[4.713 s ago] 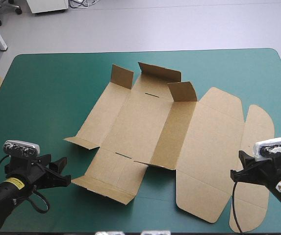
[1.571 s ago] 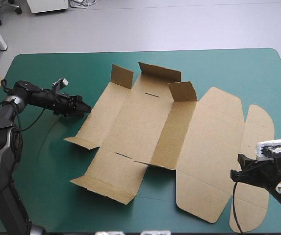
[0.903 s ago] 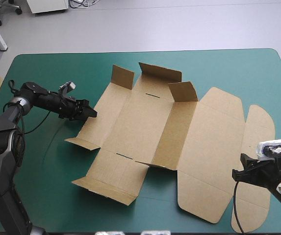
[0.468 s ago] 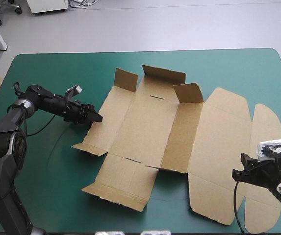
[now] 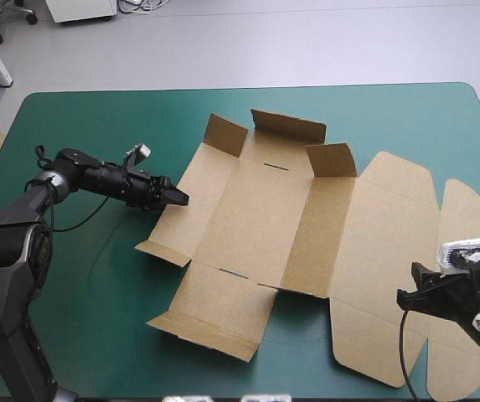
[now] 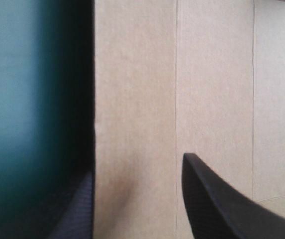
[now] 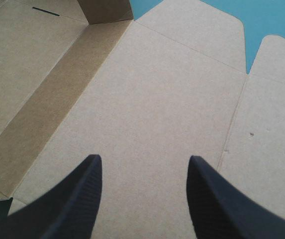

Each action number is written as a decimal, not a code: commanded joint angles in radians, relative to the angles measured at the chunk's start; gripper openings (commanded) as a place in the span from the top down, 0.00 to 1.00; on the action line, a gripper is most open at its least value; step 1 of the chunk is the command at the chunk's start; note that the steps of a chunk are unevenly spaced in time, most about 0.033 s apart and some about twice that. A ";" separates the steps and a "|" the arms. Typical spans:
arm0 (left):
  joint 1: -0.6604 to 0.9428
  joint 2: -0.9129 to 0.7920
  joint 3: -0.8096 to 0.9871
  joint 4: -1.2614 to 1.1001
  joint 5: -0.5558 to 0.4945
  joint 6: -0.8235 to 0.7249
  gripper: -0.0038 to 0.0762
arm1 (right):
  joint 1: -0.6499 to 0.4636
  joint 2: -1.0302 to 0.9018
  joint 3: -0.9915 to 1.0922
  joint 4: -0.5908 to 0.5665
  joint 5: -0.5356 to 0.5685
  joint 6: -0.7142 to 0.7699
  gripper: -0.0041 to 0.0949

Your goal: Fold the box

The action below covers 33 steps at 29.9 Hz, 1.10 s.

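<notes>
Left claw [image 5: 175, 199]: spread, astride box [image 5: 256, 213] edge at 9 o'clock.
Right claw [image 7: 144, 160]: spread above lid.
Box axis: 10 to 4 o'clock.
Hidden: lid's rounded end, partly.

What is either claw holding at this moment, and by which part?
Nothing is held. The left claw is open, straddling the left edge of the box. The right claw is open above the box's right side.
</notes>
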 commanded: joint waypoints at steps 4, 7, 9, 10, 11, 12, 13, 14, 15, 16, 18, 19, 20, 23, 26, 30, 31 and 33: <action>-0.104 -0.053 -0.021 -0.039 0.118 0.006 0.51 | -0.005 0.007 -0.035 -0.012 -0.061 -0.002 0.46; -0.119 -0.053 -0.023 -0.038 0.118 0.006 0.51 | -0.005 0.007 -0.035 -0.012 -0.061 -0.002 0.46; -0.119 -0.053 -0.023 -0.035 0.118 -0.004 0.51 | -0.005 0.007 -0.035 -0.012 -0.061 -0.002 0.46; -0.118 -0.053 -0.023 -0.027 0.118 -0.011 0.51 | -0.005 0.007 -0.035 -0.012 -0.061 -0.002 0.46; -0.118 -0.053 -0.023 -0.015 0.118 -0.016 0.51 | -0.005 0.007 -0.035 -0.012 -0.061 -0.002 0.46; -0.118 -0.053 -0.023 -0.006 0.118 -0.024 0.51 | -0.005 0.007 -0.035 -0.012 -0.061 -0.002 0.46; -0.118 -0.053 -0.023 0.002 0.118 -0.029 0.51 | -0.005 0.007 -0.035 -0.012 -0.059 -0.002 0.46; -0.118 -0.053 -0.023 0.005 0.118 -0.029 0.51 | -0.005 0.007 -0.035 -0.012 -0.059 -0.002 0.46; -0.118 -0.053 -0.025 0.006 0.118 -0.029 0.52 | -0.005 0.007 -0.035 -0.012 -0.059 -0.002 0.46; -0.118 -0.053 -0.026 0.006 0.118 -0.029 0.54 | -0.005 0.007 -0.035 -0.012 -0.059 -0.002 0.46; -0.118 -0.053 -0.036 0.006 0.110 -0.029 0.60 | -0.005 0.007 -0.035 -0.012 -0.059 -0.002 0.46; -0.120 -0.053 -0.037 0.002 0.096 -0.029 0.64 | -0.005 0.007 -0.035 -0.012 -0.059 -0.002 0.46; -0.120 -0.053 -0.037 0.002 0.082 -0.025 0.70 | -0.005 0.007 -0.035 -0.012 -0.059 -0.002 0.46; -0.120 -0.053 -0.037 0.009 0.015 -0.020 0.92 | -0.005 0.007 -0.035 -0.012 -0.059 -0.002 0.46; -0.120 -0.053 -0.037 -0.017 -0.014 -0.022 0.96 | -0.005 0.007 -0.035 -0.010 -0.059 -0.002 0.46; -0.120 -0.053 -0.037 -0.020 -0.026 -0.018 0.96 | -0.005 0.007 -0.035 -0.007 -0.061 -0.002 0.46; -0.120 -0.053 -0.037 -0.012 -0.027 -0.003 0.96 | -0.005 0.007 -0.035 -0.007 -0.061 -0.002 0.46; -0.120 -0.053 -0.037 -0.001 -0.027 0.040 0.96 | -0.005 0.007 -0.035 -0.007 -0.064 -0.002 0.46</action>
